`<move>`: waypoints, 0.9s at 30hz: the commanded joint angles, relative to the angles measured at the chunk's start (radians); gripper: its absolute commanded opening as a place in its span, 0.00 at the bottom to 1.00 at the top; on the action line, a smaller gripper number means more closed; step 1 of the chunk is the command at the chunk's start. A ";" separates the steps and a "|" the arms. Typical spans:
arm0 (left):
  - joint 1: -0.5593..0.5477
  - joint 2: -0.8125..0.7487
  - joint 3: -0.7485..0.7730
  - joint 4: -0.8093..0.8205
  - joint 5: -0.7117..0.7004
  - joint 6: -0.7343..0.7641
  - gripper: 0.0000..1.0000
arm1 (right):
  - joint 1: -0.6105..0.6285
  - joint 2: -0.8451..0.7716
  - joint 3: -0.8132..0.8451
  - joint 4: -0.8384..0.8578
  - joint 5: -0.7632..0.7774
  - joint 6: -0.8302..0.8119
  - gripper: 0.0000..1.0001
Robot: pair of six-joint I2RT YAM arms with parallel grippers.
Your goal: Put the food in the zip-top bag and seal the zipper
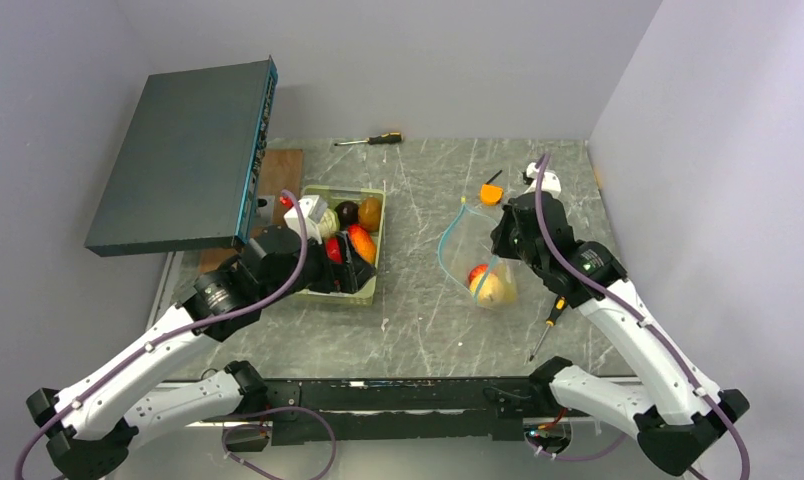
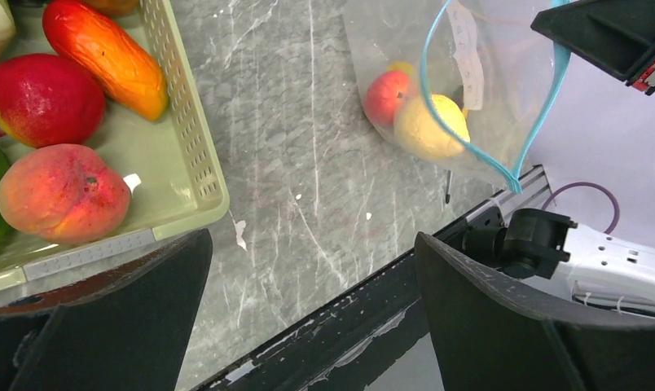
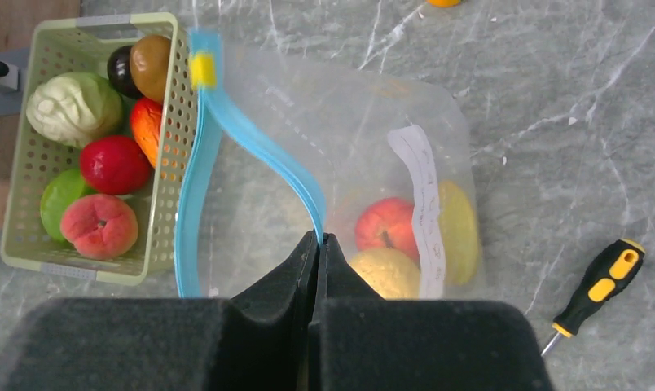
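A grey marbled table [image 1: 418,330] is shut in by plain white walls, and a dark flat case [image 1: 183,155] is propped over its far left corner. The pale green tray [image 2: 186,138] is seen left of centre, and most of the food is in it. A peach [image 2: 62,194] lies by the near wall, a red fruit [image 2: 43,98] beside it and a long orange one [image 2: 104,53] behind.

To the right, the zip-top bag [image 3: 365,122] is held up off the table with its mouth open in a loop. Three pieces are already inside: a red apple [image 3: 385,228], a lemon [image 3: 385,273] and a flat yellow fruit [image 3: 459,232].

The right gripper [image 3: 318,244] is pinched shut on the teal zipper [image 3: 226,122], well along from its yellow slider [image 3: 202,69]. The left gripper [image 2: 308,326] is hung over the tray's near corner, fingers spread wide, nothing between them. A yellow-handled screwdriver [image 3: 601,281] is left lying near the bag.

Loading looks barely begun, and another pick from the tray is judged to be the step in hand. The peach is best straddled from above, away from the tray wall. It should be closed on across its middle and lifted clear of the rim. The bag's mouth should be held high and wide, so the fruit can be dropped straight through the loop.
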 commanded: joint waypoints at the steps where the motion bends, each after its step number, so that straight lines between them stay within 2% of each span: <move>1: -0.003 0.027 0.034 0.007 -0.012 0.000 1.00 | -0.002 0.015 -0.104 0.097 -0.037 0.008 0.00; 7: -0.002 0.027 0.017 -0.049 -0.057 -0.018 1.00 | -0.003 0.090 -0.155 0.192 -0.186 0.024 0.00; 11: -0.002 0.030 0.007 -0.062 -0.081 -0.023 1.00 | 0.002 0.056 -0.095 0.180 -0.171 -0.005 0.00; 14: -0.001 0.054 0.022 -0.066 -0.105 -0.015 1.00 | 0.007 -0.028 -0.116 0.219 -0.143 -0.004 0.00; 18: 0.007 0.129 0.055 -0.059 -0.115 0.015 1.00 | 0.007 -0.096 -0.237 0.296 -0.142 0.021 0.00; 23: 0.085 0.248 0.102 -0.062 -0.037 0.044 1.00 | 0.006 -0.049 -0.308 0.290 -0.169 0.040 0.00; 27: 0.126 0.328 0.154 -0.113 -0.102 0.074 1.00 | 0.006 -0.074 -0.336 0.338 -0.189 0.024 0.00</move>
